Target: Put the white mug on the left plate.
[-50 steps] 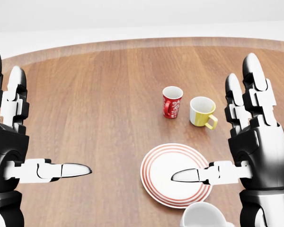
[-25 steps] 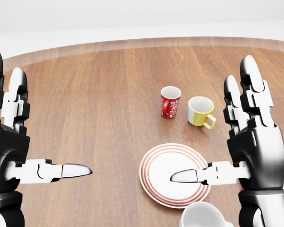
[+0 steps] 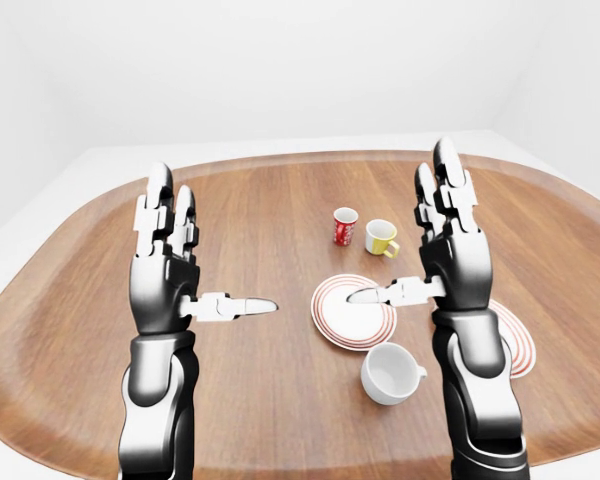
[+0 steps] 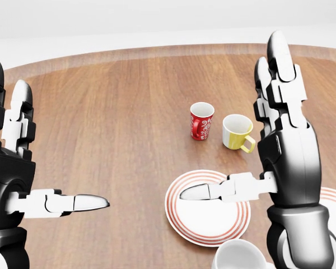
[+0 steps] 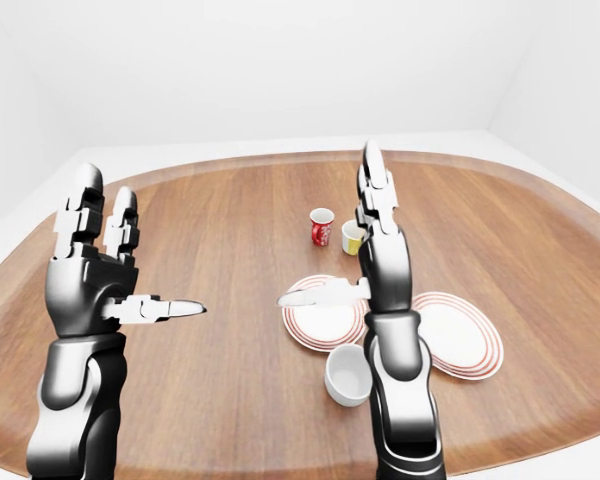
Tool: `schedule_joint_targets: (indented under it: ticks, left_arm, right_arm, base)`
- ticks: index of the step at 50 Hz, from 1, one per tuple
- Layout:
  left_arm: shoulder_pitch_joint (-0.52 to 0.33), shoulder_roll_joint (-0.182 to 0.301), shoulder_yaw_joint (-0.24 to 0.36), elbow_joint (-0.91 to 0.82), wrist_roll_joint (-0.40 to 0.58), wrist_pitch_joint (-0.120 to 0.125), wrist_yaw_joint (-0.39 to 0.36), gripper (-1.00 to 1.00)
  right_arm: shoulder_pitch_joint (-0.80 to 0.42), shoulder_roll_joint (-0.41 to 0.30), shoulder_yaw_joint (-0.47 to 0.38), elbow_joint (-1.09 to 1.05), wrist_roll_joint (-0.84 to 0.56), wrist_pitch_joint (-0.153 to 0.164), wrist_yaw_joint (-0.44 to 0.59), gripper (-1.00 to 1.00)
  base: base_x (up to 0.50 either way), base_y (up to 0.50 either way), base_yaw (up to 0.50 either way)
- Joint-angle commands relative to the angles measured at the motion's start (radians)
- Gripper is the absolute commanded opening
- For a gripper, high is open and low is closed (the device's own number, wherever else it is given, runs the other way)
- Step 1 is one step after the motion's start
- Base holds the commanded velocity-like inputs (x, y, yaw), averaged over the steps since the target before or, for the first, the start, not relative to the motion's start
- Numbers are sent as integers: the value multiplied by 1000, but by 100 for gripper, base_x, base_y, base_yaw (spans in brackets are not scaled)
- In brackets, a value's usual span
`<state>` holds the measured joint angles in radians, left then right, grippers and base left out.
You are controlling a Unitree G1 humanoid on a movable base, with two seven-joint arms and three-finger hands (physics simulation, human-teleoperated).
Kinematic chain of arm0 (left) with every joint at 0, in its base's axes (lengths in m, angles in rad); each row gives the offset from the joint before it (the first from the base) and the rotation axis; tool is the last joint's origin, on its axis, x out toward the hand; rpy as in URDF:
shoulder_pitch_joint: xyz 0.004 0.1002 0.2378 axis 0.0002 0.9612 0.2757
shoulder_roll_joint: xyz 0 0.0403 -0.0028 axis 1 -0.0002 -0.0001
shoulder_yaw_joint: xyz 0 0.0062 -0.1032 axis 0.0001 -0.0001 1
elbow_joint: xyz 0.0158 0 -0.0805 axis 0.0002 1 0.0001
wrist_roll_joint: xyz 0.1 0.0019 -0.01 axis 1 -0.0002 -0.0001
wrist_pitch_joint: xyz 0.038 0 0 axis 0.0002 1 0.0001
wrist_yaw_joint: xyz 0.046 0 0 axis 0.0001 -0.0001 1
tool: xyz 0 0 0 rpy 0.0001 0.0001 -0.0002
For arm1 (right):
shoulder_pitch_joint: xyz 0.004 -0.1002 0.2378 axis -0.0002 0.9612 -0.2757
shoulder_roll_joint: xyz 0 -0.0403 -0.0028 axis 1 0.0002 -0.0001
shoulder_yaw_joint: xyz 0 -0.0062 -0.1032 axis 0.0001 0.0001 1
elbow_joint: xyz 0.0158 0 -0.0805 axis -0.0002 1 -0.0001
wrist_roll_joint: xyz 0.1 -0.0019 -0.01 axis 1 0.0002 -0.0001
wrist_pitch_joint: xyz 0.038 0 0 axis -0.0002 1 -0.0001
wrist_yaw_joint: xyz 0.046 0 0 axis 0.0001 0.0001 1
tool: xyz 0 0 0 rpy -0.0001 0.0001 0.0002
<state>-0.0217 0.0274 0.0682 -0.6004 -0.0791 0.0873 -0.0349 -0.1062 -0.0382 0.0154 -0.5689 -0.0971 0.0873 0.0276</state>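
Over the table [image 3: 260, 400] both hands hover spread and empty; reach just begun, right hand [image 3: 450, 255] must drop to white mug [image 3: 390, 372], then left plate [image 3: 352, 312]

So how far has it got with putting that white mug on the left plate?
Nothing looks done yet. The white mug sits on the table, below the left plate in the left-eye view, and that plate is bare. Both the left hand and right hand are open and raised, holding nothing. Gripping, lifting and placing the mug all remain.
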Motion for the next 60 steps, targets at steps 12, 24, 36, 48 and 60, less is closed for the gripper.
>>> schedule_joint_targets:
  ticks: [12,24,36,48,60]
  left_arm:
    - [8,-2,-5,-1,4,0,-2,100]
    - [11,-2,-3,0,8,0,-3,100]
    - [5,0,1,-6,12,0,-2,100]
    - [8,-1,-4,-12,16,0,-4,100]
    - [10,-2,-5,-11,18,0,-5,100]
  right_arm:
    - [-26,-95,180,-55,-385,0,330,100]
    - [-344,-31,104,246,-567,0,671,100]
    - [-225,-118,42,360,-607,0,671,100]
    - [100,-143,209,-168,-832,0,671,100]
    - [94,-196,331,-315,-959,0,671,100]
  base:
    - [0,0,0]
    - [0,0,0]
    - [0,0,0]
    - [0,0,0]
    - [0,0,0]
